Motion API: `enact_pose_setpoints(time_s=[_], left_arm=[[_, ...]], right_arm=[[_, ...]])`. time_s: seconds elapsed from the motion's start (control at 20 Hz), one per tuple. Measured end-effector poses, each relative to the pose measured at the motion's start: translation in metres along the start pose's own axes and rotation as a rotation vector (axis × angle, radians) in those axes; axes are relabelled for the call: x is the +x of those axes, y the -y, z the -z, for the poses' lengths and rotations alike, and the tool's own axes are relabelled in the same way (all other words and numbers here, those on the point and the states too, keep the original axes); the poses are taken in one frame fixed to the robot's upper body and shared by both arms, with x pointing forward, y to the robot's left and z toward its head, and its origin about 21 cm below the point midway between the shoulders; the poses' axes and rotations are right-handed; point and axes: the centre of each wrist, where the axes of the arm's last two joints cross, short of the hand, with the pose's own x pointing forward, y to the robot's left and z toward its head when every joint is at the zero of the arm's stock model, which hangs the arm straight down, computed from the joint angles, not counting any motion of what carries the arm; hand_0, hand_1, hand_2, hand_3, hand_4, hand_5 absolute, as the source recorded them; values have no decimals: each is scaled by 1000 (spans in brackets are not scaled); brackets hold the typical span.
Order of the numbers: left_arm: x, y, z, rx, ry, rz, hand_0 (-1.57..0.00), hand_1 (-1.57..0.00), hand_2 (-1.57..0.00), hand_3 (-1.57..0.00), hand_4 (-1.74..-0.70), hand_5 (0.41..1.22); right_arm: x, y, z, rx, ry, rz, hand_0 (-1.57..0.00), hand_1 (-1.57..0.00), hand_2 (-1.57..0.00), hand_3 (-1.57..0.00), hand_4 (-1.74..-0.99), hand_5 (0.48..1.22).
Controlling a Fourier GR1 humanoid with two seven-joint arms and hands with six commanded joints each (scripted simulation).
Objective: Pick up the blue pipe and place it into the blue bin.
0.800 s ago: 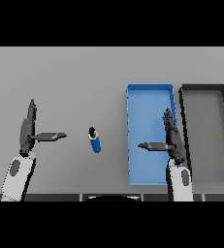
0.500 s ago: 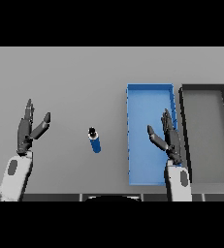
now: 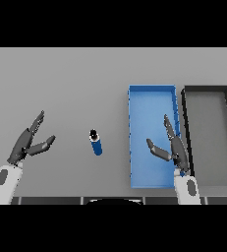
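Observation:
The blue pipe (image 3: 96,143), short with a dark cap at its far end, lies on the grey table a little left of centre. The blue bin (image 3: 151,101) stands right of it, a long shallow tray with nothing in it. My left hand (image 3: 26,142) hovers open at the left, well apart from the pipe, fingers straight and thumb spread. My right hand (image 3: 173,147) is open over the near right part of the blue bin, holding nothing.
A dark grey bin (image 3: 207,91) of the same shape stands right beside the blue bin, at the table's right edge.
Both hands have turned, the thumbs swinging up from sideways. The left hand drifted slightly left, the right slightly toward the bin's near right edge. The pipe has not moved.

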Motion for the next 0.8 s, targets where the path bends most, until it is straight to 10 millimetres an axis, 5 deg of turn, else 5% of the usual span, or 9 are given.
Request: enact_pose_setpoints(time_s=[0.2,0.8], left_arm=[[10,9,-1,-170,0,21,1,1,1,1,-1037,548],[25,87,12,-457,-24,-7,1,1,1,1,-1117,446]], right_arm=[[1,-1,2,4,26,0,1,1,1,1,-1223,601],[-2,-1,1,8,49,8,1,1,1,1,-1270,617]])
